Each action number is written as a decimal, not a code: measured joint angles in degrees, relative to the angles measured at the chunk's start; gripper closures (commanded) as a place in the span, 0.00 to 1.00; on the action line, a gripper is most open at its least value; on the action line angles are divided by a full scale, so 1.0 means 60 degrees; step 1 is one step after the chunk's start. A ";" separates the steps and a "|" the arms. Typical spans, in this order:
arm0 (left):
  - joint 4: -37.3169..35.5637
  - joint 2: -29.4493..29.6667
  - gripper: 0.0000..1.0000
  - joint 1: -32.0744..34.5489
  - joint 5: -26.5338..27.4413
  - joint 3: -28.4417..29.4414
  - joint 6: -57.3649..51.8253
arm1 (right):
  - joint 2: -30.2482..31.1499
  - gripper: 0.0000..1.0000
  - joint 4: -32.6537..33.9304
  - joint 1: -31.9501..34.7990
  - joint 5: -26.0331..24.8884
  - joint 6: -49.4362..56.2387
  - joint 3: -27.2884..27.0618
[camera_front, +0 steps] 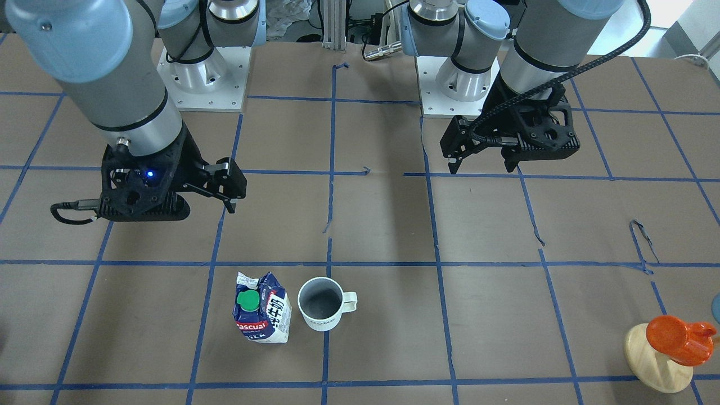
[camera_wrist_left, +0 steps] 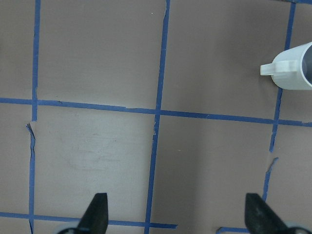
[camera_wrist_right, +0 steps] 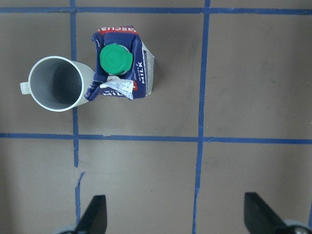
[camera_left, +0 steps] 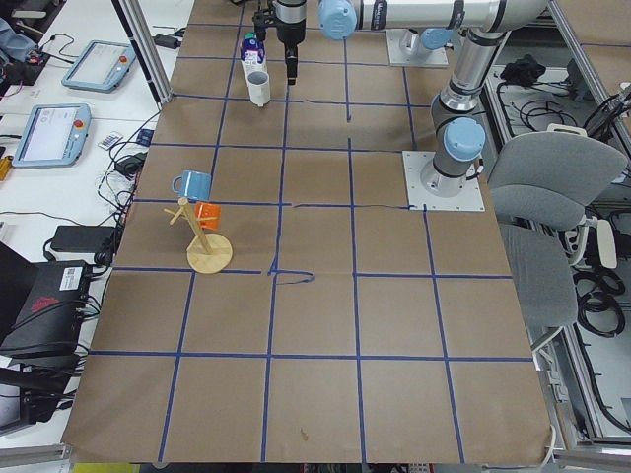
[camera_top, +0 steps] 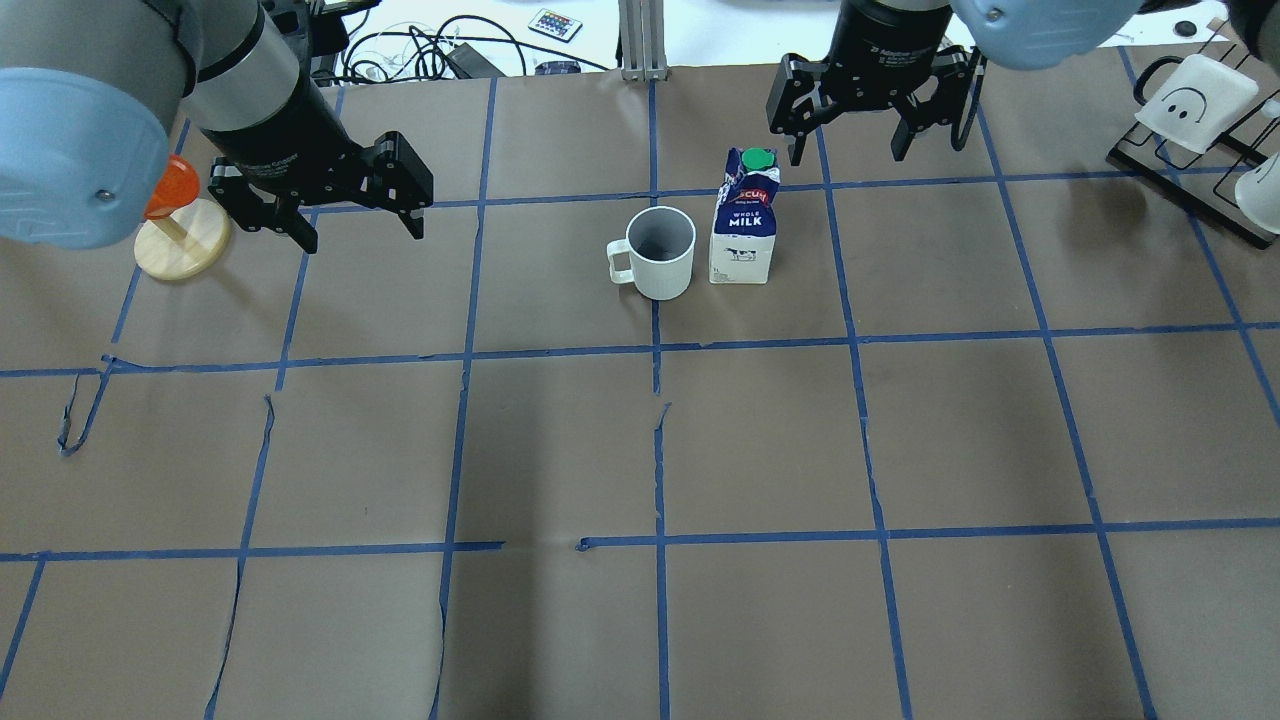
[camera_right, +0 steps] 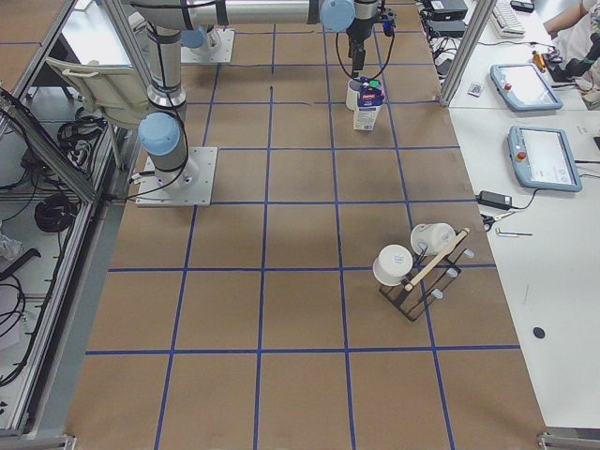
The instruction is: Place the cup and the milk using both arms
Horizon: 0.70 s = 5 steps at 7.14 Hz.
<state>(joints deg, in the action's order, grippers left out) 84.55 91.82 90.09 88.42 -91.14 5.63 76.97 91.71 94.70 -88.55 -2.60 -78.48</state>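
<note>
The brown table carries a blue tape grid. Both arms hang above it with their jaws spread and nothing between them. The right gripper is near the milk, and the left gripper is well off to the cup's handle side. The milk stands upright at mid-table, cap up, with its "MILK" face toward the robot. Just to its left stands the cup, a narrow gap apart. It is upright, its grey inside is bare, and its handle points to the robot's left.

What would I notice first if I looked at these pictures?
Two black robot grippers hang open and empty over a brown table with blue tape lines: the left gripper and the right gripper. Between them a white cup and a blue milk carton stand side by side. An orange cup sits on a wooden stand near the left gripper.
</note>
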 measured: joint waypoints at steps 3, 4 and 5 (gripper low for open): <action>0.0001 -0.0010 0.00 -0.0005 0.0000 0.0000 0.0000 | 0.0684 0.00 -0.0207 -0.0253 -0.0019 0.0561 -0.0609; 0.0001 -0.0010 0.00 -0.0002 0.0000 0.0000 0.0000 | 0.0819 0.00 -0.0421 -0.0447 0.0031 0.0685 -0.0634; 0.0001 -0.0010 0.00 -0.0001 0.0000 0.0000 -0.0003 | 0.0950 0.00 -0.0554 -0.0599 0.0049 0.0808 -0.0640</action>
<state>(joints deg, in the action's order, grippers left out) 84.55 91.76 90.08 88.42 -91.14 5.61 82.67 88.39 91.10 -88.25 2.24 -82.32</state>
